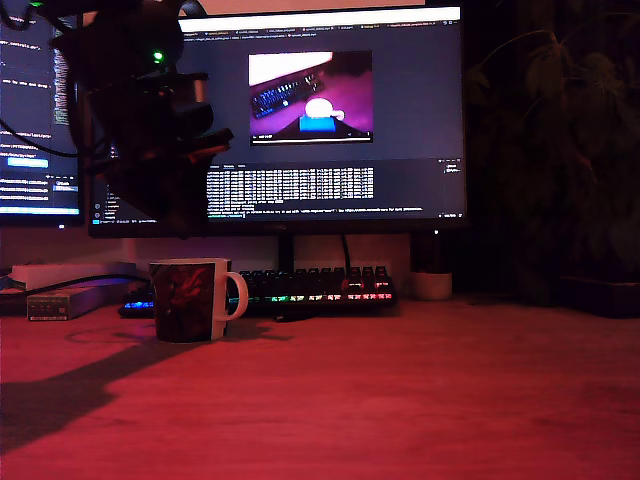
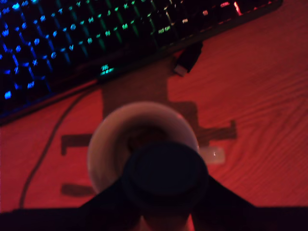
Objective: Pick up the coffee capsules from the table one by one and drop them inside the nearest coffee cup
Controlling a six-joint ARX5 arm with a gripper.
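Capsule (image 2: pixel 163 175) pinched dark and round between the jaws, directly above the mouth of the coffee cup (image 2: pixel 144 139) on the tabletop (image 2: pixel 260 96). Could bounce off the near rim if released off-centre, landing beside the keyboard (image 2: pixel 72 43) cable.

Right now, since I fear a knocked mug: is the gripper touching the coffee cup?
Apart. The exterior view shows the gripper, clamped on a dark capsule, hanging above the coffee cup, pale background visible between them.
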